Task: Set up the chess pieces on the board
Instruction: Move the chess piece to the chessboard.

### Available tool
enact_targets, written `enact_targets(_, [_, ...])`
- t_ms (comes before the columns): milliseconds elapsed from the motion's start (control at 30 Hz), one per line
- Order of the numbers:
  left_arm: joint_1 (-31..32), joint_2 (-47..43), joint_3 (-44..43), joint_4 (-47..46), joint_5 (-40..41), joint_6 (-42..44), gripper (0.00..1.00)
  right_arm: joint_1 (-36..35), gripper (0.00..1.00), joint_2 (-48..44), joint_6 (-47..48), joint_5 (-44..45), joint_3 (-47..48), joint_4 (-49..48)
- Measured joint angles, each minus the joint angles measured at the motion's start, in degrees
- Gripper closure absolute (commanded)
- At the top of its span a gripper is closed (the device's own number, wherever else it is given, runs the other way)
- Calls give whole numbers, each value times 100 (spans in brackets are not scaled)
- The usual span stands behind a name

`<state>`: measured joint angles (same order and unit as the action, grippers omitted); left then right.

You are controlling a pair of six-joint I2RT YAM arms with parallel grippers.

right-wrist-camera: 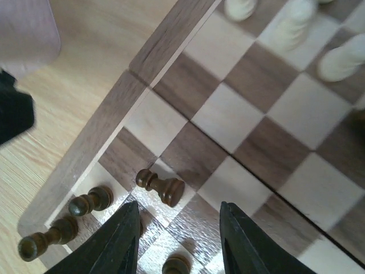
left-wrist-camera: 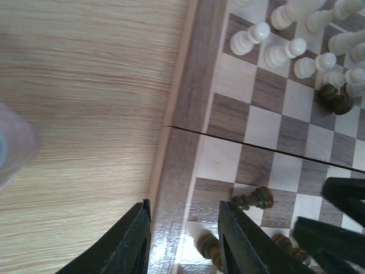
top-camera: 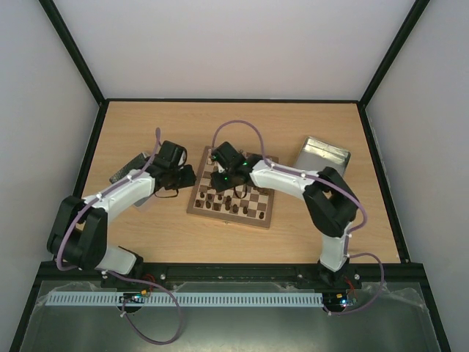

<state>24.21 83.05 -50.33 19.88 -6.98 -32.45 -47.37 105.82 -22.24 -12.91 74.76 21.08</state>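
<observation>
My right tool (right-wrist-camera: 178, 210) hangs with jaws apart and empty over the toppled dark pawn (right-wrist-camera: 161, 187) near the board's (right-wrist-camera: 102, 123) corner, ready to right it; my left tool (left-wrist-camera: 185, 208), also apart and empty, straddles its edge.

Board (right-wrist-camera: 228, 114) checkered cream and walnut brown, brown border. Cream pieces (left-wrist-camera: 249, 39); dark brown pieces (right-wrist-camera: 161, 186). Desk (left-wrist-camera: 85, 114) pale woodgrain. Tin (top-camera: 322, 155) apparently silver-grey.

Checkered wooden board (left-wrist-camera: 182, 103) lies flat, with a tan border and a thin seam across the middle. The cream pieces (left-wrist-camera: 249, 39) stand upright in rows at one end. The dark brown pieces (right-wrist-camera: 91, 201) are spread along the opposite edge, and one dark pawn (right-wrist-camera: 161, 187) is tipped on its side a couple of squares in.
</observation>
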Motion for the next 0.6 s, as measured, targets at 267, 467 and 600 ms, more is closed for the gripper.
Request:
enact_targets(267, [-348, -271, 321, -181, -282, 13, 64, -162, 65, 627, 470, 85, 586, 592])
enact_targets(467, [-426, -275, 503, -295, -433, 35, 64, -162, 65, 723, 675, 85, 673, 813])
enact_targets(600, [-442, -275, 549, -330, -503, 46, 64, -166, 65, 815, 754, 98, 778, 909])
